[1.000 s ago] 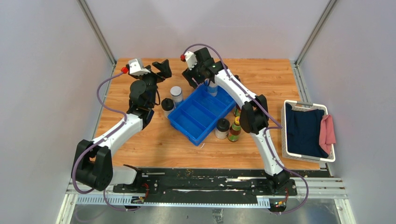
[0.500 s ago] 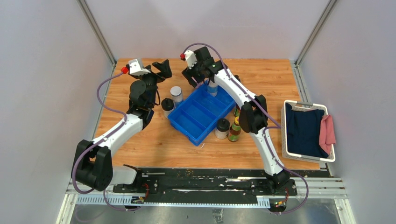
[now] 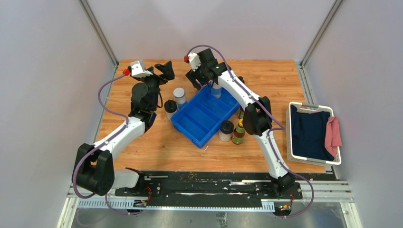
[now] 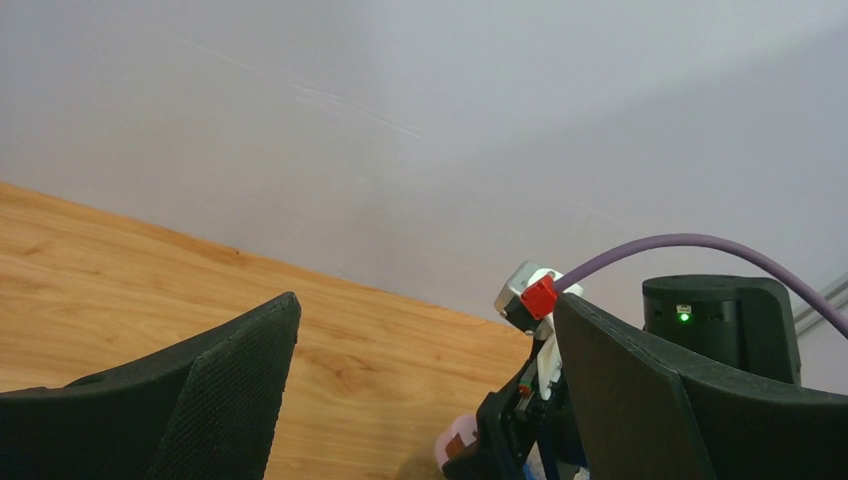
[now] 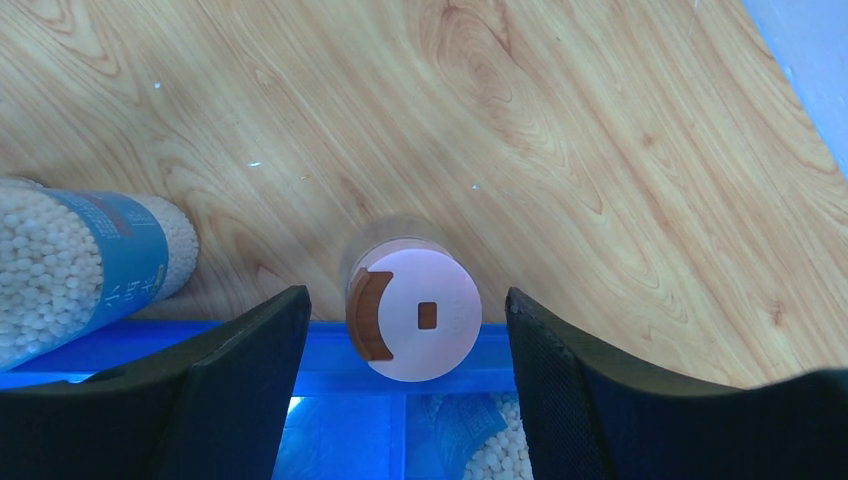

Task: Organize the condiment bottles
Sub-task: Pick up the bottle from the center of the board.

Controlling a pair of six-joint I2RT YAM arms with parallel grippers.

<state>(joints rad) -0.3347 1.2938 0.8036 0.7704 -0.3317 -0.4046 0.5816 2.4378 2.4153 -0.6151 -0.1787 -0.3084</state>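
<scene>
A pink-lidded clear jar (image 5: 413,312) stands on the wood just outside the far wall of the blue divided tray (image 3: 198,124). My right gripper (image 5: 403,300) is open above it, one finger on each side, not touching; in the top view the right gripper (image 3: 203,80) hides this jar. A bead-filled jar with a blue label (image 5: 85,262) is to its left. My left gripper (image 3: 165,71) is open, empty and raised, facing the back wall (image 4: 425,303). A grey-lidded jar (image 3: 179,95) and a black-lidded jar (image 3: 170,107) stand left of the tray. A clear jar (image 3: 216,90) is in the tray's far end.
A black-lidded jar (image 3: 226,129) and a dark bottle with a yellow-red cap (image 3: 238,133) stand right of the tray, another bottle (image 3: 242,114) behind the right arm. A white basket (image 3: 291,128) with dark blue and pink cloths sits at the right edge.
</scene>
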